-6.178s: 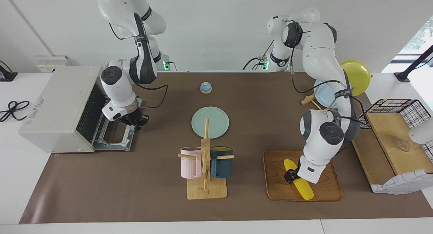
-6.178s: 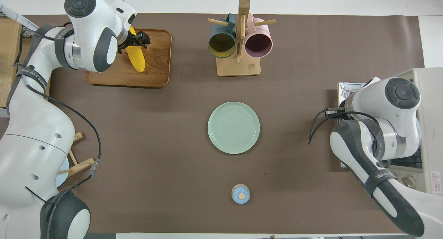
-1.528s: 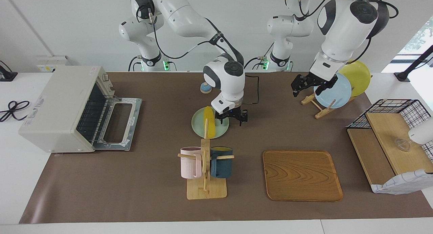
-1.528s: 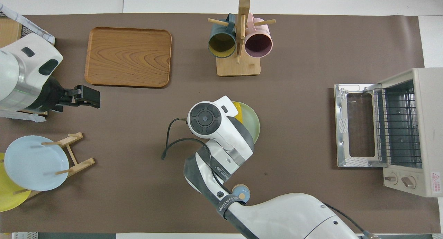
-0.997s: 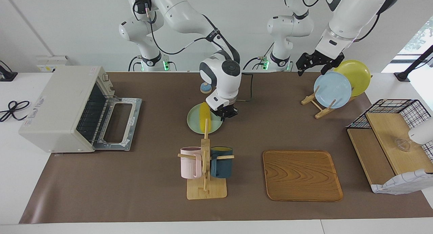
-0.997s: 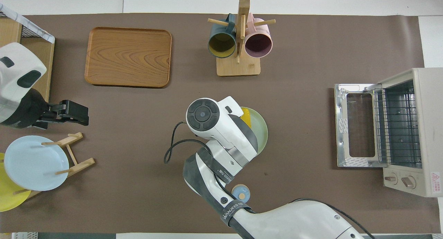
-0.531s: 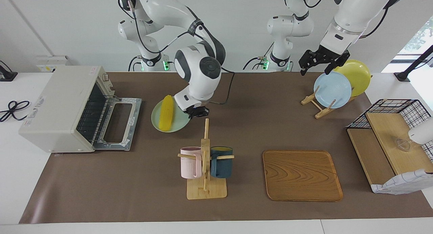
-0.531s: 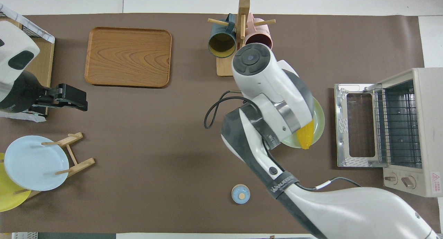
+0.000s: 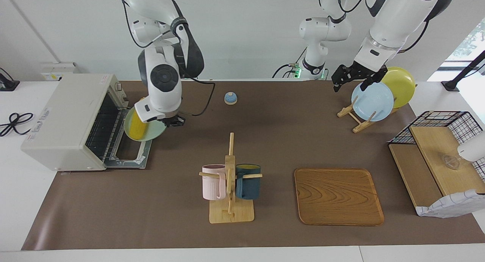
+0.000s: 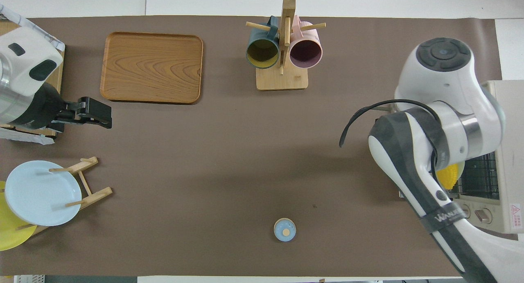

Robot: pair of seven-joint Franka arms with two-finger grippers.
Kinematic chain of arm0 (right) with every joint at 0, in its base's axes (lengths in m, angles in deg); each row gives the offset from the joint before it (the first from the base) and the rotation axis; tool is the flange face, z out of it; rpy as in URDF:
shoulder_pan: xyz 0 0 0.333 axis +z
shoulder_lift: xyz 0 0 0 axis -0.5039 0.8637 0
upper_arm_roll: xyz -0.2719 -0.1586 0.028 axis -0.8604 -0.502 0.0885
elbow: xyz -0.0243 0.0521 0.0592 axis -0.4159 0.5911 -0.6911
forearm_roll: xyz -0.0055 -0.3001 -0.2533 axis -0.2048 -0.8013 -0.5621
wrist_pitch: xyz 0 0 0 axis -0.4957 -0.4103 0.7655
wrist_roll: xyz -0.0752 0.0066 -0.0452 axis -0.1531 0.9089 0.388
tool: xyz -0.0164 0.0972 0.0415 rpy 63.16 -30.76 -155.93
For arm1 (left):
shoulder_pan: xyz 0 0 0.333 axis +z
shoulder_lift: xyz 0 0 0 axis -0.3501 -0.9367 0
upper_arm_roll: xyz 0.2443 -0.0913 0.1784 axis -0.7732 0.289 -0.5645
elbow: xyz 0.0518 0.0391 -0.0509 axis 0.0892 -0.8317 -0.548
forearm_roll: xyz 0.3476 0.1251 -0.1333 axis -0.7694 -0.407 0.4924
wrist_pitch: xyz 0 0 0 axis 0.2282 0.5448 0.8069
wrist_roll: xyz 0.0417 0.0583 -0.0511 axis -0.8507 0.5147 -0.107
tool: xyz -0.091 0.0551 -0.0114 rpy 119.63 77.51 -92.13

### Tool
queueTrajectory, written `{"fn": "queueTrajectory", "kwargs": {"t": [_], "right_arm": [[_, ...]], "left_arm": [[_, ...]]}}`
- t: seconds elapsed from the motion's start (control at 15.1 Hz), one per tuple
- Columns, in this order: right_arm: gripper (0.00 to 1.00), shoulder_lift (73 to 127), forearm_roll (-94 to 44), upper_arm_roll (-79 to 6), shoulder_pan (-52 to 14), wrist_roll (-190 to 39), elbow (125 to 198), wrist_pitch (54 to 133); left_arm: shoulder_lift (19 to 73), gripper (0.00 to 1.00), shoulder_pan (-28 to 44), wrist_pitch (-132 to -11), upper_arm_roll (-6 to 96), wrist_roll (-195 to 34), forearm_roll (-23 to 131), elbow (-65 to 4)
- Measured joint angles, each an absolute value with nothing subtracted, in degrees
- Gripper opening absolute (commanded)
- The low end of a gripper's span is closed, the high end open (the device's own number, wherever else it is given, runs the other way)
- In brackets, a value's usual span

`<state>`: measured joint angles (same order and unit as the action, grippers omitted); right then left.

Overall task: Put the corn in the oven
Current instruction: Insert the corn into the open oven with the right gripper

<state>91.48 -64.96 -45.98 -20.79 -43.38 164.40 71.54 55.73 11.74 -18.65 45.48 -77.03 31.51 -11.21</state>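
Corn (image 9: 136,130) lies on a pale green plate (image 9: 153,131) at the left of the facing view, raised over the dropped door (image 9: 130,156) of the oven (image 9: 64,120). Right tool (image 9: 175,121) is clamped on that plate's rim and carries it just in front of the oven's open mouth. In the overhead view only the cob's tip shows, at the right edge below the arm's wrist. Left tool (image 9: 350,77) hangs with its fingers spread wide and empty at the upper right of the facing view, over the blue plate (image 9: 372,101) in the wooden rack, while that arm waits.
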Motion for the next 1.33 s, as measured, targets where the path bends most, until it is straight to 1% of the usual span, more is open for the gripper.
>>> {"fn": "queueTrajectory", "kwargs": {"t": [0.2, 0.4, 0.8, 1.13, 1.33], "right_arm": [[0.0, 90.4, -65.0, -46.0, -27.6, -51.8, 166.0, 72.8], [0.0, 90.3, -65.0, -46.0, -31.7, -56.5, 169.4, 77.6], [0.0, 88.7, -64.3, -45.4, -34.5, -60.3, 175.1, 84.7], [0.0, 87.5, -64.2, -45.3, -34.6, -60.4, 177.8, 87.3], [0.0, 86.9, -63.8, -45.3, -35.1, -60.5, 180.2, 91.4]], "left_arm": [[55.7, 1.0, 11.7, -18.7, 45.5, -77.0, 31.4, -11.2], [55.7, 1.0, 11.7, -18.7, 45.5, -77.0, 31.4, -11.2], [55.7, 1.0, 11.7, -18.7, 45.6, -77.0, 30.3, -11.2], [55.7, 1.0, 11.7, -18.7, 45.7, -77.0, 30.0, -11.2], [55.7, 1.0, 11.7, -18.7, 45.7, -77.0, 30.0, -11.2]]}}
